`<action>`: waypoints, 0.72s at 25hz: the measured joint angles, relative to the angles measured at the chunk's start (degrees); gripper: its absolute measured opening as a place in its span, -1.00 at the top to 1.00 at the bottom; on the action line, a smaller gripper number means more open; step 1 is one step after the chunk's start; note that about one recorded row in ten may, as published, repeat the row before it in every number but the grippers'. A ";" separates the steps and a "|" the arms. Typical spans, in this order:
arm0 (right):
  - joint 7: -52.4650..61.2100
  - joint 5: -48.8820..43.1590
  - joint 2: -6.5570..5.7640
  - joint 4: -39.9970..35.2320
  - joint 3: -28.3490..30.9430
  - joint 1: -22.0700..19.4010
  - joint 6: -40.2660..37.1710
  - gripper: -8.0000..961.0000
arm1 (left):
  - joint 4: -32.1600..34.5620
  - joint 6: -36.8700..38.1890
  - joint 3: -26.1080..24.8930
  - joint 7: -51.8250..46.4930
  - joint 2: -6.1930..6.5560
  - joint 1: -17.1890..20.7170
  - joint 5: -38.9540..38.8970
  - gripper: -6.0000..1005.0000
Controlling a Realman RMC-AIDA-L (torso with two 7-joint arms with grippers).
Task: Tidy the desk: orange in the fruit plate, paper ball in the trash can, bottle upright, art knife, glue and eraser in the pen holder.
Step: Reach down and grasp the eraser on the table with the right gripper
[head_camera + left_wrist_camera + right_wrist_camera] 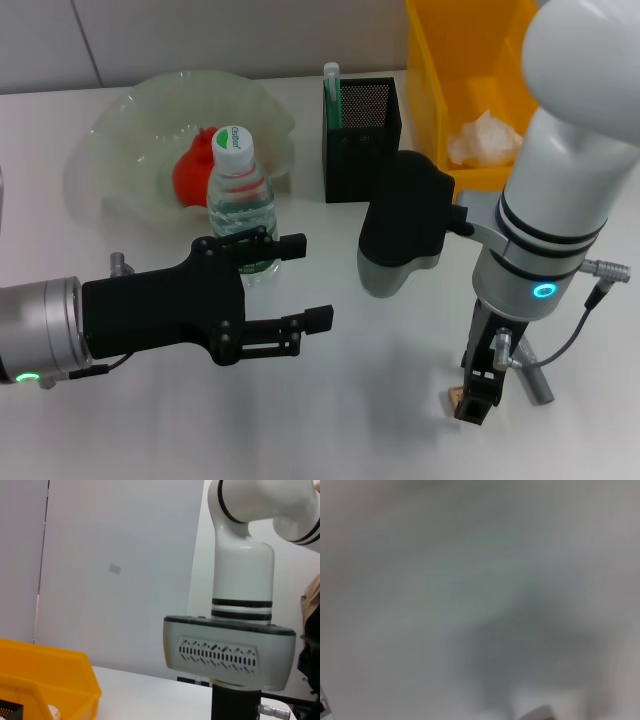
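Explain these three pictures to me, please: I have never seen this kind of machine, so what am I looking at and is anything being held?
This is a two-armed robot at a white desk. The head view looks down from the robot's head. The other two come from cameras on its wrists: the left wrist view shows mostly the right arm and a wall, and the right wrist view shows only blurred desk.

The left end effector, black and open, hangs empty beside the upright bottle. The right end effector points down at the desk, right over the small tan eraser; whether it grips it cannot be told.

Behind: the orange lies in the fruit plate, the glue stands in the pen holder, the paper ball sits in the trash can.
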 joint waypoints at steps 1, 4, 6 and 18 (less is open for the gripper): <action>0.12 0.00 0.00 0.23 -0.39 -0.01 0.18 -0.20 | 0.00 0.00 0.00 0.05 0.00 0.02 -0.06 -0.62; 0.38 0.00 0.00 0.67 -1.12 0.01 0.52 -0.18 | 0.00 -0.01 0.00 0.07 0.00 0.05 -0.19 -0.62; 0.40 0.03 0.00 0.80 -1.20 0.06 0.59 -0.17 | 0.00 -0.01 0.00 0.07 0.00 0.05 -0.20 -0.62; 0.67 0.20 0.08 0.85 -1.48 0.03 0.58 -0.08 | 0.00 -0.08 -0.01 0.12 -0.06 0.03 -0.19 -0.62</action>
